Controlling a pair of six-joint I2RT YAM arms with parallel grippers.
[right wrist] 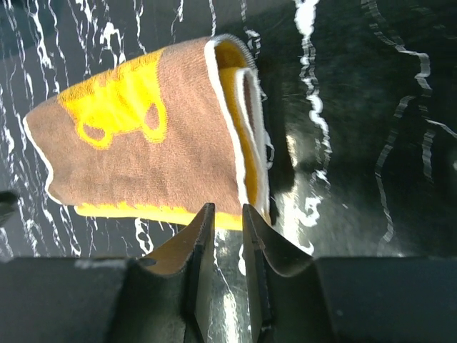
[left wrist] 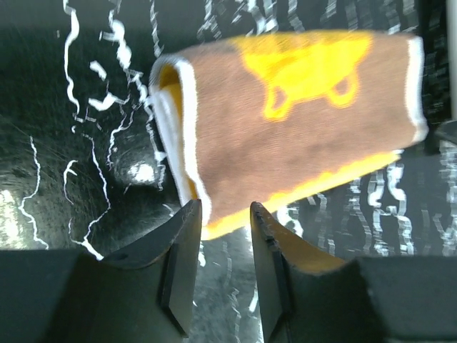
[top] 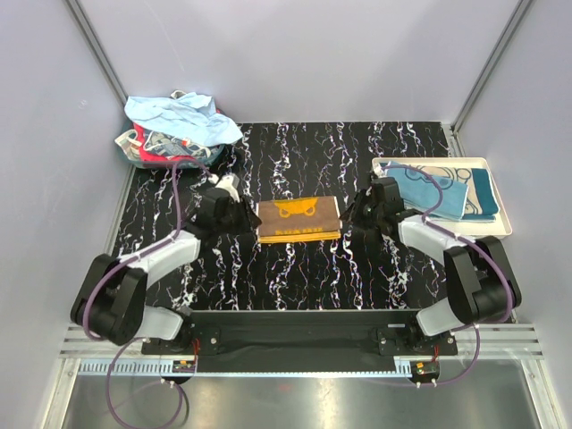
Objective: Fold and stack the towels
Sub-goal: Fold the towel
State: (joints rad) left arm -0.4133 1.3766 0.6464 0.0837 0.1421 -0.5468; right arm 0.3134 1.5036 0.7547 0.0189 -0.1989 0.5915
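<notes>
A folded orange-yellow and brown bear towel (top: 298,221) lies flat at the table's middle. It also shows in the left wrist view (left wrist: 285,107) and the right wrist view (right wrist: 143,143). My left gripper (top: 247,217) is at the towel's left end. Its jaws (left wrist: 223,214) stand a little apart, with only table between them and their tips at the towel's yellow edge. My right gripper (top: 354,214) is at the towel's right end. Its jaws (right wrist: 227,213) stand narrowly apart and empty, tips at the towel's edge. Unfolded towels (top: 174,132), light blue on top and red below, are piled at the back left.
A white tray (top: 500,201) at the right holds folded teal and light blue towels (top: 447,189). The table top (top: 295,286) is black marble pattern. Grey walls stand on three sides.
</notes>
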